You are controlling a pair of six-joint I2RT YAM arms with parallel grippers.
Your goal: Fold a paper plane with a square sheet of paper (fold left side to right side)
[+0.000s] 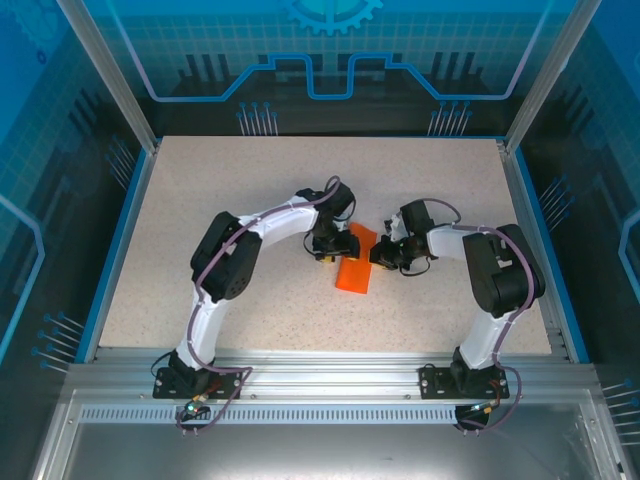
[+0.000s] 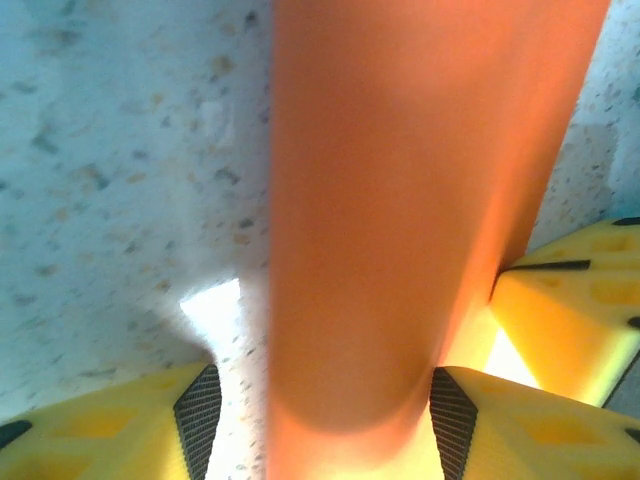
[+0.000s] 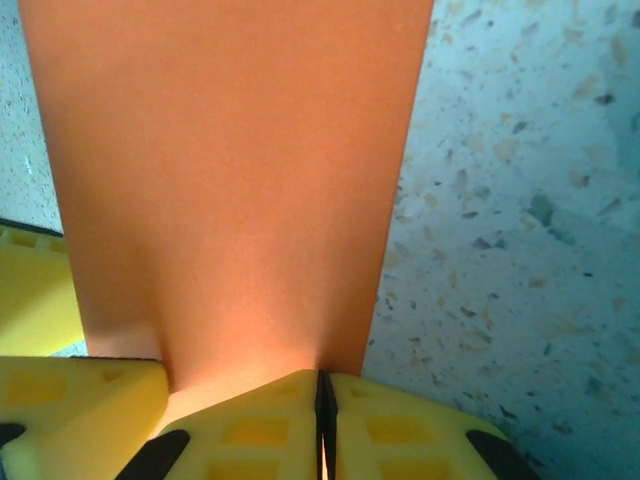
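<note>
Arms were both bent at the elbow and reached inward, wrists close together near the middle of the table (image 1: 200, 200). Left gripper (image 1: 325, 247) pointed down at the paper (image 1: 354, 273), fingers apart and straddling it. In the left wrist view the paper bulged up as a curved strip between the pads, with the right pad (image 2: 452, 420) just beside it and the left pad apart from it. Right gripper (image 1: 384, 253) sat low on the right side, fingers pressed together. The paper's edge ran into their seam, so it looked pinched there. Paper was a narrow orange strip between the two grippers, its near end flat on the table.
</note>
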